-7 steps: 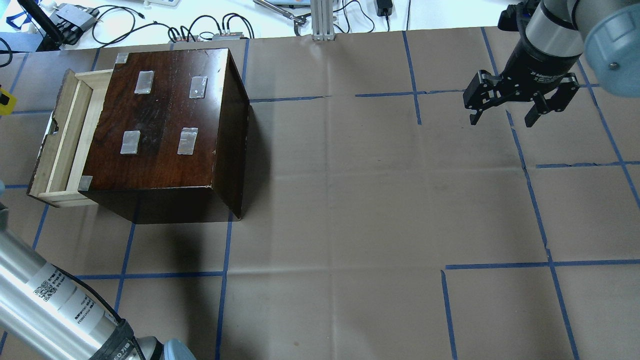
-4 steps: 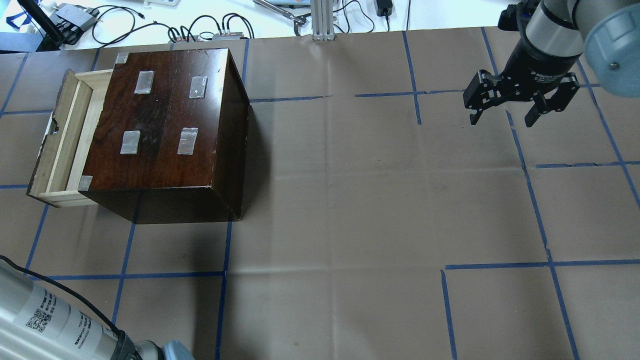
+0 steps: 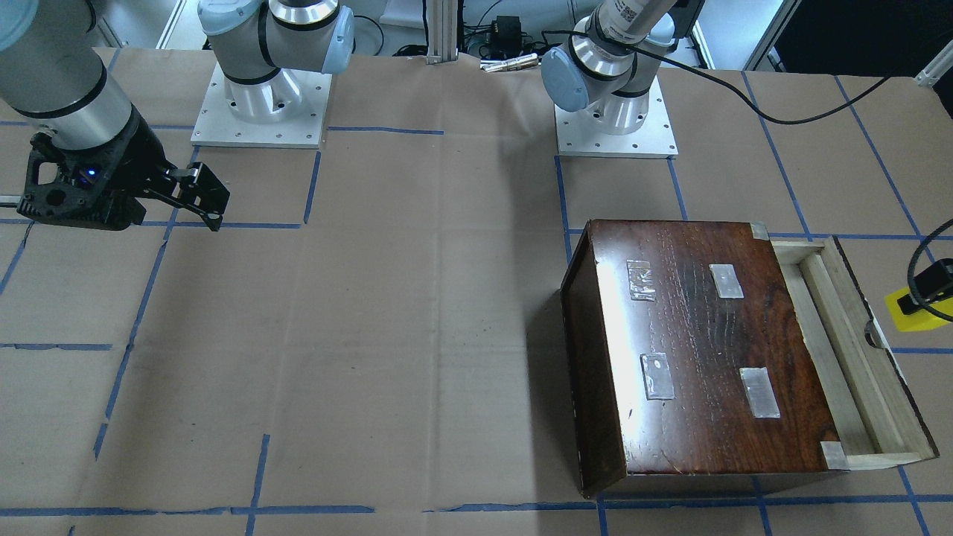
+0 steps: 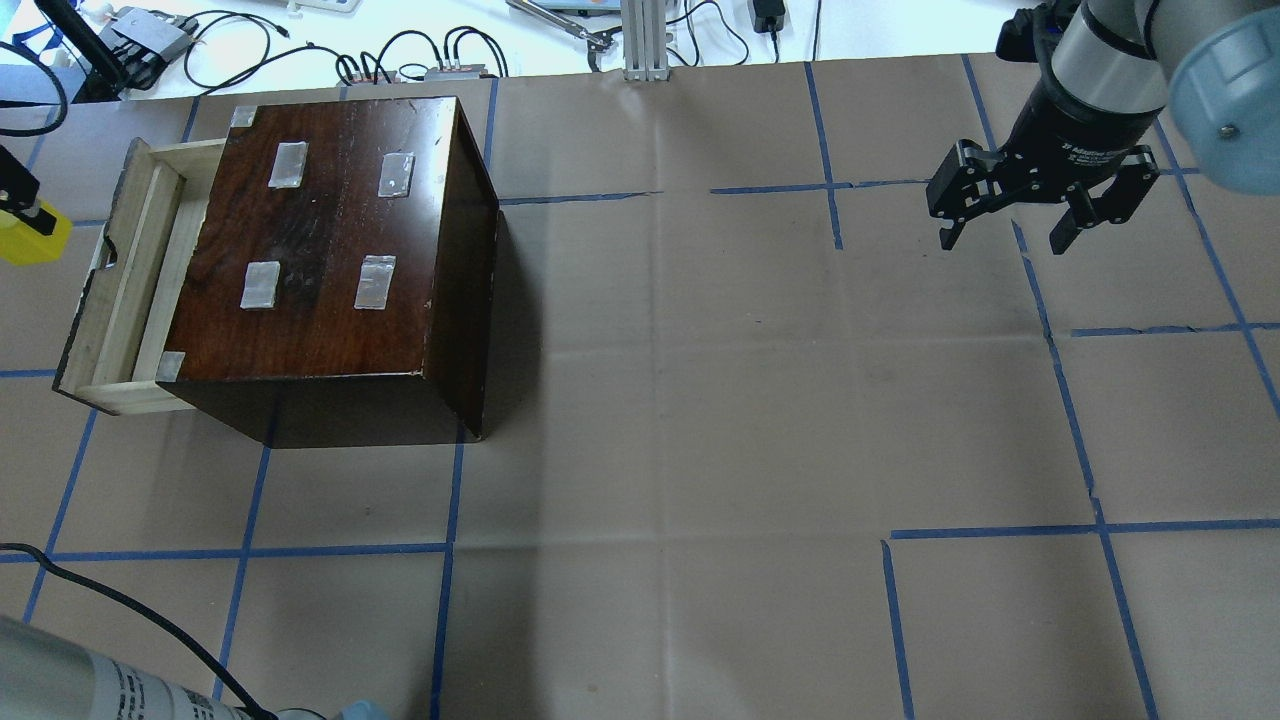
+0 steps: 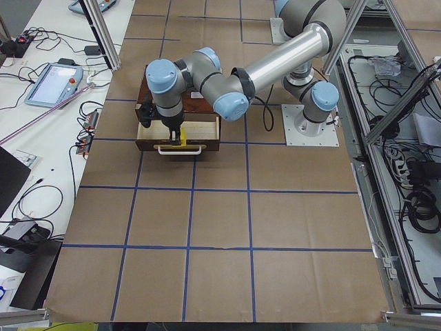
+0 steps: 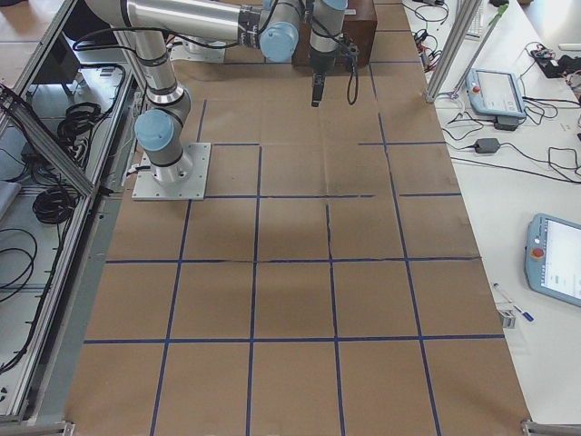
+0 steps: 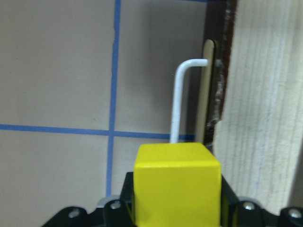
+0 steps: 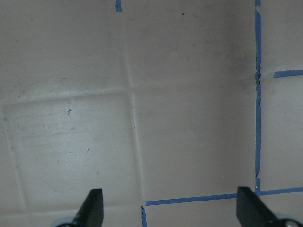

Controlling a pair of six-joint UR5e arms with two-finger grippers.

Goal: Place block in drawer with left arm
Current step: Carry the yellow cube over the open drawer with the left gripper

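Starting wide: brown-papered table (image 4: 700, 400), gridded with blue tape. Reaching across its left end, the left arm (image 5: 282, 58), loose black cable trailing. Parked under that reach, the glossy dark cabinet (image 4: 320, 240) with silver tape patches on top. Pulled out from its far side, the drawer (image 4: 118, 300), pale tray open to the air, nothing visible inside. Way off on the other side, the right hand (image 4: 1003, 240), spread wide apart, empty, hanging above bare paper. Now the left hand (image 7: 177, 213), clamped tight on the block (image 7: 177, 179). Hovering just outside the drawer's dark front panel, right by the thin white handle (image 7: 176, 99), not yet over the tray. Looks like a rigid little cube: likely light, hard, no give, flat smooth faces, perhaps a touch slick. Best pinched on two opposite flat sides, high on the cube, exactly as gripped here, with the lower part sticking out below the fingers. Probably safe to release from a small height, though liable to bounce or tumble on bare wood.
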